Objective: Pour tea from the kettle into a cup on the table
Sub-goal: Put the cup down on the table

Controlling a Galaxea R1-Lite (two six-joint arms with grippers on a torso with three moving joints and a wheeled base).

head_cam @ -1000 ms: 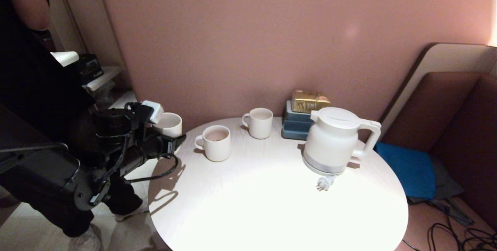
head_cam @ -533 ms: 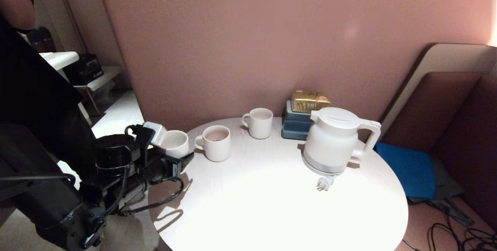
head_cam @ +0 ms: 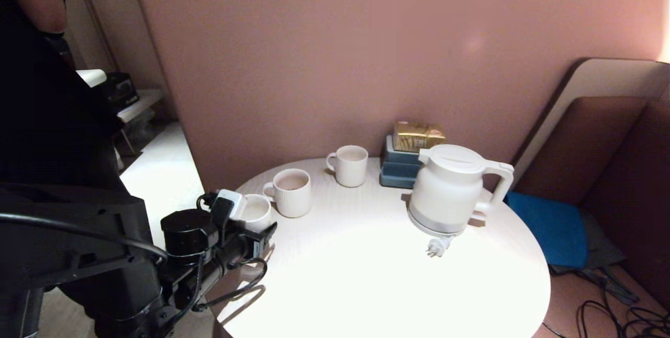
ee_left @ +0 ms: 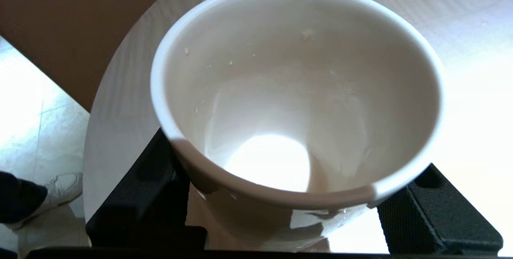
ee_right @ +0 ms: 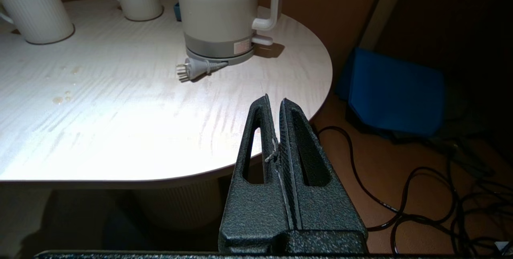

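My left tool grips an empty white cup at the tabletop edge, well apart from the kettle. My right tool, clamped shut and empty, hangs off the tabletop edge nearest the kettle. No pouring is done; the kettle stands untouched.

the head view looks forward and down from above onto the round table, the pink wall filling the upper frame and the kettle right of centre. the left wrist view sits very close behind its gripper, peering straight into a held white cup that fills the frame; the same cup shows small at lower left in the head view. the right wrist view looks low and level across the table edge from just above the rim, sharing the kettle and two ribbed mugs with the head view.
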